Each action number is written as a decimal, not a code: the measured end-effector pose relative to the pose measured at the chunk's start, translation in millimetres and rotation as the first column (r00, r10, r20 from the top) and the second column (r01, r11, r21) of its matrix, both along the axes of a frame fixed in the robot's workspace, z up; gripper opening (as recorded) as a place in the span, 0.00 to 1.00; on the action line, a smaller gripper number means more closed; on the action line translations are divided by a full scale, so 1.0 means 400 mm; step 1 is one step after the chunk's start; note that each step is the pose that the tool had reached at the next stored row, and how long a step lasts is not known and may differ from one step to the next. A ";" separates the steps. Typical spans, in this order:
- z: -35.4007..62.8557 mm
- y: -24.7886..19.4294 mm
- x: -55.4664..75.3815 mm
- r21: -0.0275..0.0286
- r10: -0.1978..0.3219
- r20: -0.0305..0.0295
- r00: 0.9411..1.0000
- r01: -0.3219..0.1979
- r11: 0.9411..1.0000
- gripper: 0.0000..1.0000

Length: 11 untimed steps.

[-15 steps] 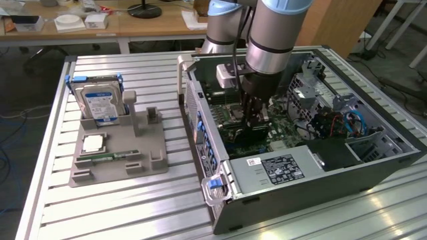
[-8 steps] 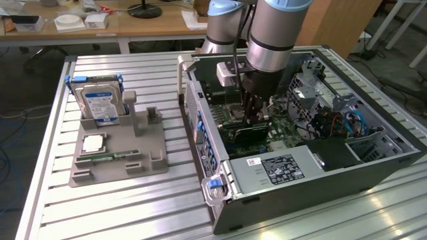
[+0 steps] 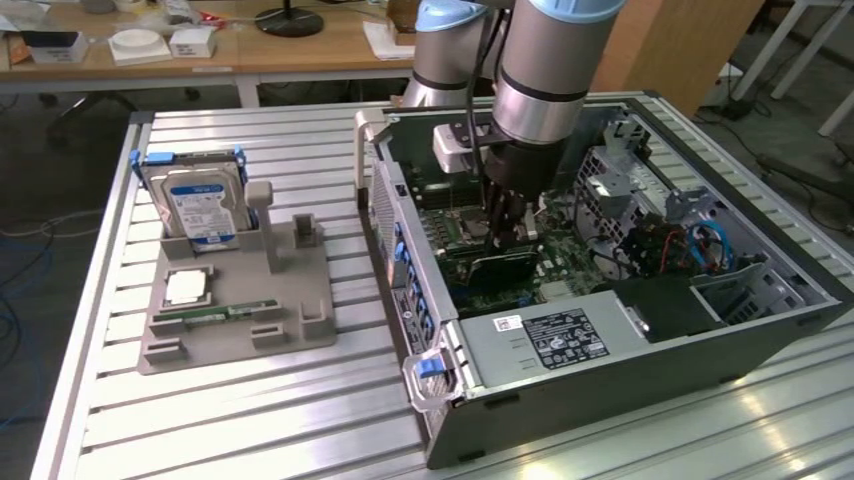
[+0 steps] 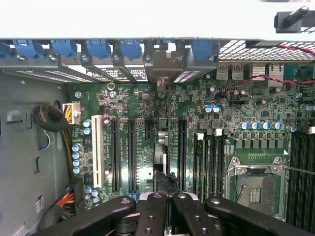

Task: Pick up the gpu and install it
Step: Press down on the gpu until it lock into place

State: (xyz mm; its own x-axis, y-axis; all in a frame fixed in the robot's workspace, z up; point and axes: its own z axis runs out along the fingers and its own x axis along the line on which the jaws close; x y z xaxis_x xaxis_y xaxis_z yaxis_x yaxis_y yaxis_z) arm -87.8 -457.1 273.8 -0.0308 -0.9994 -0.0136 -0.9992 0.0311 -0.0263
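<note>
Hand (image 3: 511, 243) fingertips hidden behind the gpu (image 3: 505, 268) inside the case (image 3: 641, 350); gpu seen edge-on in wrist view, lower edge concealed; arm cut off at exterior view's top

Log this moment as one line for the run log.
gripper: shut on gpu | place: inside computer case, over motherboard | gpu: edge-on at an expansion slot | hard drive: in holder

The exterior view looks down at an angle from above one corner of the slatted table (image 3: 240, 420), far enough back to take in the open computer case (image 3: 747, 340), the arm (image 3: 547, 70) and a parts tray (image 3: 300, 335). The wrist view looks straight down into the case, close to the motherboard (image 4: 246, 105). Both views share the motherboard.
</note>
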 end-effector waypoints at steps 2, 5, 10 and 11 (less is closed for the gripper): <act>0.000 0.000 0.000 0.000 0.000 0.000 1.000 0.000 1.000 0.10; 0.000 0.000 0.000 0.000 0.000 0.000 1.000 0.000 1.000 0.10; 0.000 0.000 -0.027 0.000 0.000 0.000 1.000 0.000 1.000 0.10; 0.000 0.000 -0.037 0.000 0.000 0.000 1.000 0.000 1.000 0.10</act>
State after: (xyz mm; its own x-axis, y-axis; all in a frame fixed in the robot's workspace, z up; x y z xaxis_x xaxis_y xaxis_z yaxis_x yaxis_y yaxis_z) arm -102.6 -457.2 273.7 -0.0309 -0.9994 -0.0134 -0.9992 0.0312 -0.0262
